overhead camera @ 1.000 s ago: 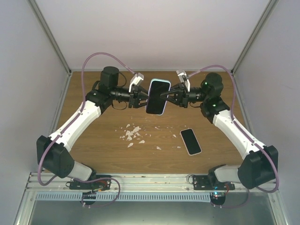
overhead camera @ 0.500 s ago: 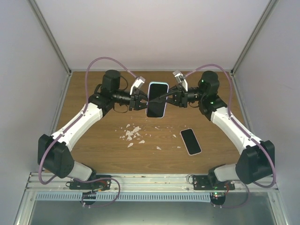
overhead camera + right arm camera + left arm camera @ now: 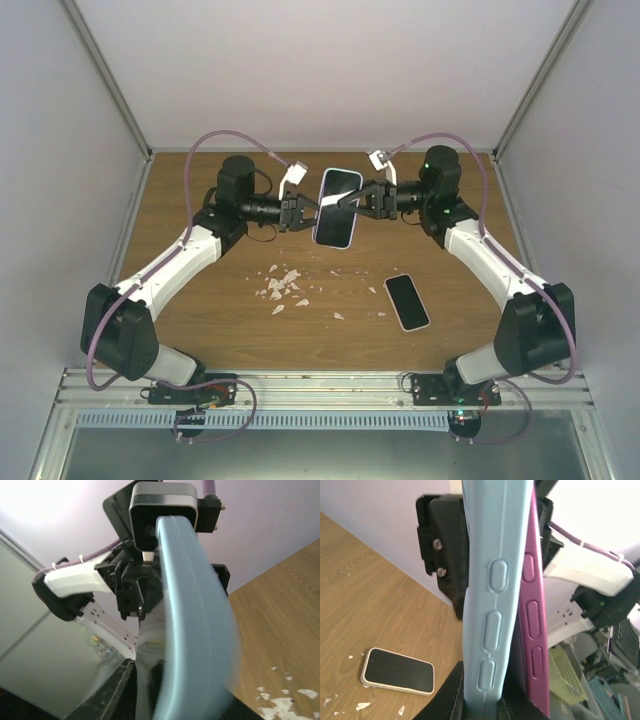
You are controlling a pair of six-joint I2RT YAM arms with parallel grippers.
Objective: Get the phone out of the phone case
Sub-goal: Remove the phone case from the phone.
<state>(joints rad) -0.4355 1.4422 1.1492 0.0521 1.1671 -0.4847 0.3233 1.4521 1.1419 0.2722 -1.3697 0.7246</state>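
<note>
The phone case (image 3: pixel 332 245) is light blue and hangs in the air over the back of the table, between both grippers. My left gripper (image 3: pixel 308 210) is shut on the case's side wall (image 3: pixel 495 605), with one finger (image 3: pixel 452 692) outside it. The phone's magenta edge (image 3: pixel 532 605) stands apart from that wall, partly lifted out. My right gripper (image 3: pixel 353 200) reaches in from the other side. In its own view the gripper (image 3: pixel 175 700) is opening its jaws round the case's curved edge (image 3: pixel 195 605). The phone's dark screen (image 3: pixel 336 225) faces up.
A second phone (image 3: pixel 407 301) in a whitish case lies screen up on the wooden table, right of centre; it also shows in the left wrist view (image 3: pixel 397 671). White scraps (image 3: pixel 282 284) are scattered near the table's middle. Walls close in the left, right and back.
The left gripper has closed on the case's side. Both wrists have sunk a little, and the phone and case have tilted slightly.
</note>
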